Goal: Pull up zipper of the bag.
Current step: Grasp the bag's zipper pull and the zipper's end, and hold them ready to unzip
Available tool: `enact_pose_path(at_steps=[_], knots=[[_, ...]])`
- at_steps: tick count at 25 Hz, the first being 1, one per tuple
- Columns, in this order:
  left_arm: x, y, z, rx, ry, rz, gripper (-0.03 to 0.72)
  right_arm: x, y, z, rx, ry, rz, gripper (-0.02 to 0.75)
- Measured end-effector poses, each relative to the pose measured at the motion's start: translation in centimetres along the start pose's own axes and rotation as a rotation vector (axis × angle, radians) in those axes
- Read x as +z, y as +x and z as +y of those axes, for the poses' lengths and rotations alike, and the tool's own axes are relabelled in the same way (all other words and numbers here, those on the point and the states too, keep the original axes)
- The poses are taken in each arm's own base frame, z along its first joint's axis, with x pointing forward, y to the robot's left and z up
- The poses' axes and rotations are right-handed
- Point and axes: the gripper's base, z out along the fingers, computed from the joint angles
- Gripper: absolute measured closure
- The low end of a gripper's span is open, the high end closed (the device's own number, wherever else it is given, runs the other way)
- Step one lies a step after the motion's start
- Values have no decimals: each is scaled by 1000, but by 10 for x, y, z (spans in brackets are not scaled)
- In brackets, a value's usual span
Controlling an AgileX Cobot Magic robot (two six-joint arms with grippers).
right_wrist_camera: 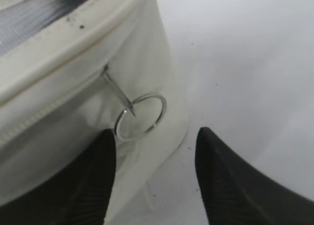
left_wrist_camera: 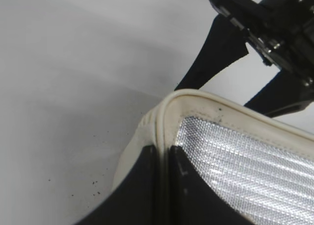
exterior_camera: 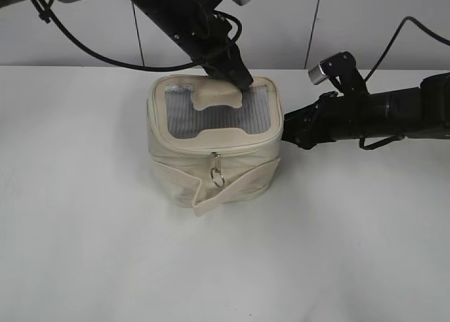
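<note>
On my right wrist feed, the right gripper [right_wrist_camera: 154,173] stood with its jaws spread apart, two black ribbed fingers [right_wrist_camera: 95,185] flanking a gap with nothing held, one finger against the cream fabric of the bag [right_wrist_camera: 73,117]. Just above that gap hung one silver ring pull [right_wrist_camera: 141,116], a thin round wire loop on a short metal tab, dangling outward from the zipper [right_wrist_camera: 44,114], whose fine-toothed cream track ran along the side wall under the lid rim. On my left feed, the left gripper [left_wrist_camera: 163,171] had its two smooth black fingers [left_wrist_camera: 142,185] nearly together over the piped lid edge; I could not tell whether they pinched it. From the exterior camera, the bag [exterior_camera: 214,150] sat boxy and upright on the white table [exterior_camera: 84,252], lid facing up, its grey mesh window [exterior_camera: 211,118] shiny and ribbed, the same ring pull [exterior_camera: 218,177] hanging at the front, and one cream strap [exterior_camera: 232,188] wrapped slantwise across the front.
</note>
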Motion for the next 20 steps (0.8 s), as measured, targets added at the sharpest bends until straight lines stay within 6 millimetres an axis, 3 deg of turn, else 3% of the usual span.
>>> enact_pose_path(at_steps=[11, 20], knots=[[-1, 0, -1, 1, 8, 2, 649, 4, -18, -7, -37, 6, -47, 321], [-1, 0, -1, -1, 12, 3, 649, 20, -14, -13, -27, -32, -59, 462]])
